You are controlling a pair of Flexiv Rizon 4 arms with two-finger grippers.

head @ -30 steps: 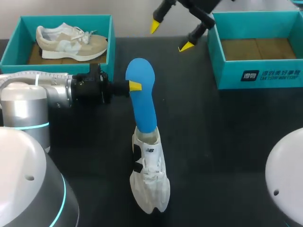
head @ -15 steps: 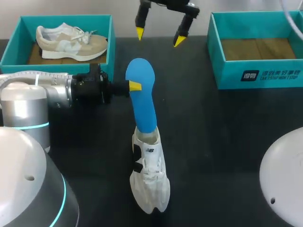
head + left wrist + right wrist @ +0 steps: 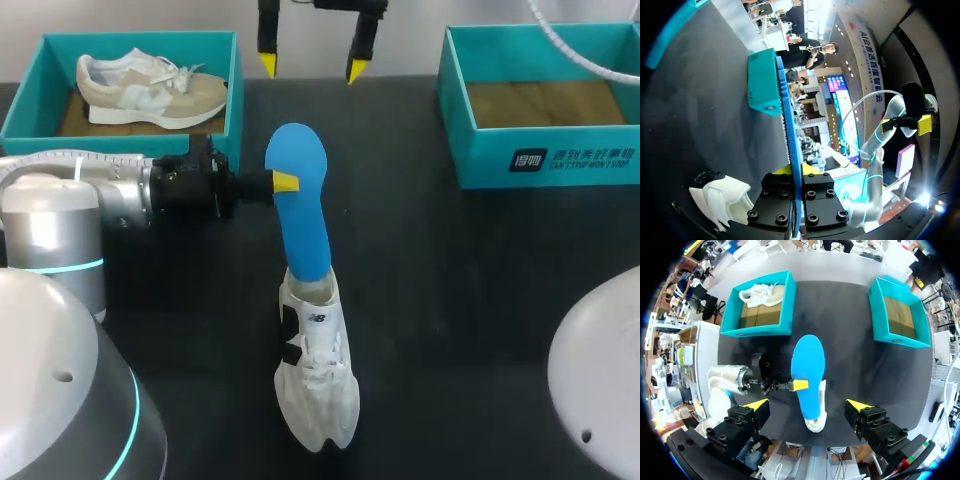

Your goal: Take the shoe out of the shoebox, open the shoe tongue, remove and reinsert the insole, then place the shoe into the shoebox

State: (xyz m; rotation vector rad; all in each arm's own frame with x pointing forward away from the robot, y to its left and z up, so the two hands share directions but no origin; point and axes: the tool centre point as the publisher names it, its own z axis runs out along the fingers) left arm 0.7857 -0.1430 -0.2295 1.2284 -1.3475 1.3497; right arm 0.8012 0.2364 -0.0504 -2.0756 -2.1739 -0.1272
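A white shoe (image 3: 316,385) lies on the black table, toe toward the front edge. A blue insole (image 3: 300,200) is held flat in the air, clear of the shoe. My left gripper (image 3: 285,182) comes in from the left and is shut on the insole's middle. In the left wrist view the insole (image 3: 790,120) shows edge-on between the fingers of that gripper (image 3: 796,171), with the shoe (image 3: 720,197) beside and below them. My right gripper (image 3: 312,68) hangs open high over the table's back edge. From above, it (image 3: 807,405) looks down on the insole (image 3: 807,367) and shoe (image 3: 816,421).
A teal shoebox (image 3: 236,95) at the back left holds a beige shoe (image 3: 150,88). A second teal shoebox (image 3: 545,160) at the back right shows only its brown floor. Both boxes (image 3: 760,326) (image 3: 900,337) appear in the right wrist view too.
My right gripper has swung leftward along the table's back edge, from beside the right box to behind the insole, its fingers turning to point down. The left arm and insole are unmoved.
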